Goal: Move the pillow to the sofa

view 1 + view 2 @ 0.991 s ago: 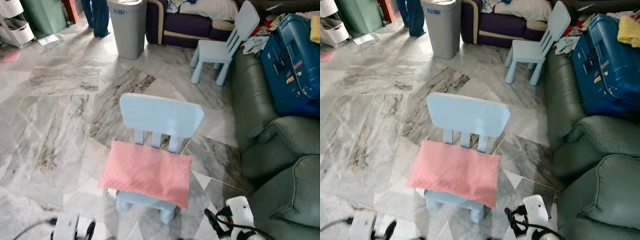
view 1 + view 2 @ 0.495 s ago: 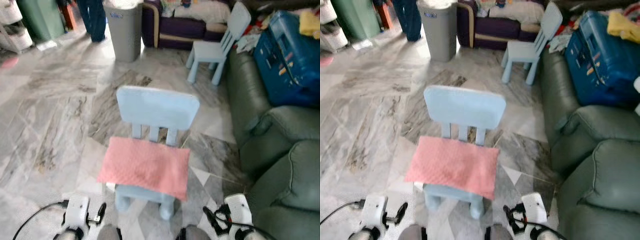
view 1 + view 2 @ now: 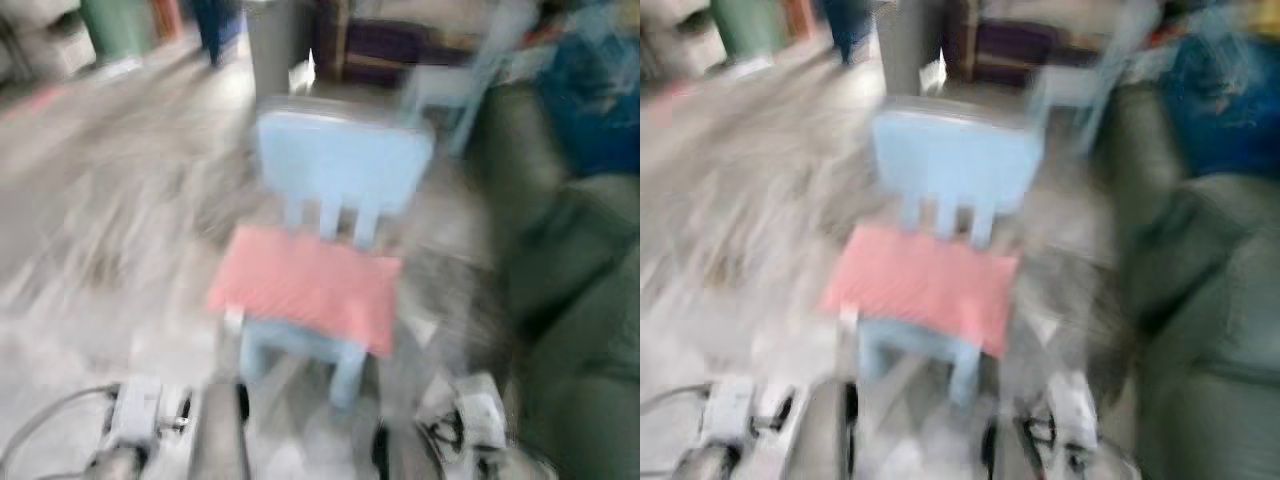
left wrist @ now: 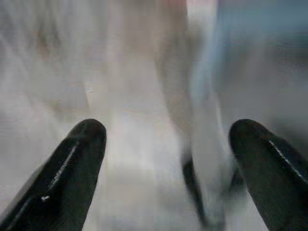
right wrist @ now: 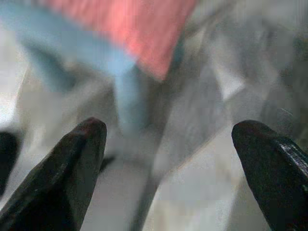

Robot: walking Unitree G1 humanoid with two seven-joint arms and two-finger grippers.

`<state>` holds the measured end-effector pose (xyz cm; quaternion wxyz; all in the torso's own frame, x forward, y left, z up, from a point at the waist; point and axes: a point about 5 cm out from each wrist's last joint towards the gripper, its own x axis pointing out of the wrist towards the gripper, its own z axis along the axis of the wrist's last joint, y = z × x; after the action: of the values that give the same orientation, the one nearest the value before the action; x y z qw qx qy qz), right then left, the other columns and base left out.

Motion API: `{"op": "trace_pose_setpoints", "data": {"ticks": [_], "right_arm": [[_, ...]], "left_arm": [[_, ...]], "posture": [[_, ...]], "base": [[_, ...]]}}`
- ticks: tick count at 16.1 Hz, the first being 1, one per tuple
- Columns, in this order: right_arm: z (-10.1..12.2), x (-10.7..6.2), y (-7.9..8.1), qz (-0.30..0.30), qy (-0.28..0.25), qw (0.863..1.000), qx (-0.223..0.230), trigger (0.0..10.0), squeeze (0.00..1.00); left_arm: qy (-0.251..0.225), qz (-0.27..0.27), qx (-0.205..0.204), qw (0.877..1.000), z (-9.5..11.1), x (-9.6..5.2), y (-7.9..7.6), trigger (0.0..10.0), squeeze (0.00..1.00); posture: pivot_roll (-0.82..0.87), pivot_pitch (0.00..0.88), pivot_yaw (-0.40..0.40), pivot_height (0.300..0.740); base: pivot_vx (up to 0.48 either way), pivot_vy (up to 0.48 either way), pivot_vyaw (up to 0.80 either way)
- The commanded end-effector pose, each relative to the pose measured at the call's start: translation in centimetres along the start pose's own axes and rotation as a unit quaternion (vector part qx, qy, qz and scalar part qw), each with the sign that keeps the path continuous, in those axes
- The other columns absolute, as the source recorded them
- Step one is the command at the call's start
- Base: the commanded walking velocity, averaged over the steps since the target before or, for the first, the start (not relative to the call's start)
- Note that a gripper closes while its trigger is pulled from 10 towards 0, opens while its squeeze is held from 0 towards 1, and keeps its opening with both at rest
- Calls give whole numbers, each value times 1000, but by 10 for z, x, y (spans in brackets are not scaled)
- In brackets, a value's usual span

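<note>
Right gripper (image 5: pixel 168 139) wide open, empty, low at about 5 o'clock in the head views; left gripper (image 4: pixel 166 144) also wide open and empty, low at 7 o'clock. Frames heavily blurred. Pink pillow (image 3: pixel 308 285) lies flat on the seat of the small blue chair (image 3: pixel 345 165), ahead at 12 o'clock and between the two arms. Long axis runs 9 to 3, across the robot. Right wrist view has the pillow's corner and a chair leg just ahead, so I judge the right arm nearer. Pillow overhangs both sides of the seat; chair back blocks the far side. Green sofa (image 3: pixel 580 300) at 3 o'clock, close beside the chair. Open floor (image 3: pixel 110 190) toward 9 o'clock.
</note>
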<state>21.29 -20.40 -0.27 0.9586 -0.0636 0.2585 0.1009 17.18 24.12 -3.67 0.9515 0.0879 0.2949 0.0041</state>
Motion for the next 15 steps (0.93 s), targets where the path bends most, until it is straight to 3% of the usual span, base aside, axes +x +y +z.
{"op": "trace_pose_setpoints", "data": {"ticks": [1,15], "right_arm": [[-9,-4,-2,-7,12,1000,8,10000,0],[5,8,-4,-10,-14,1000,-4,10000,0]], "left_arm": [[8,4,9,1000,-3,-1,2,10000,0],[5,69,46,997,3,7,18,10000,0]], "posture": [[19,158,-18,533],[24,150,-11,365]], "base": [[0,0,0],[0,0,0]]}}
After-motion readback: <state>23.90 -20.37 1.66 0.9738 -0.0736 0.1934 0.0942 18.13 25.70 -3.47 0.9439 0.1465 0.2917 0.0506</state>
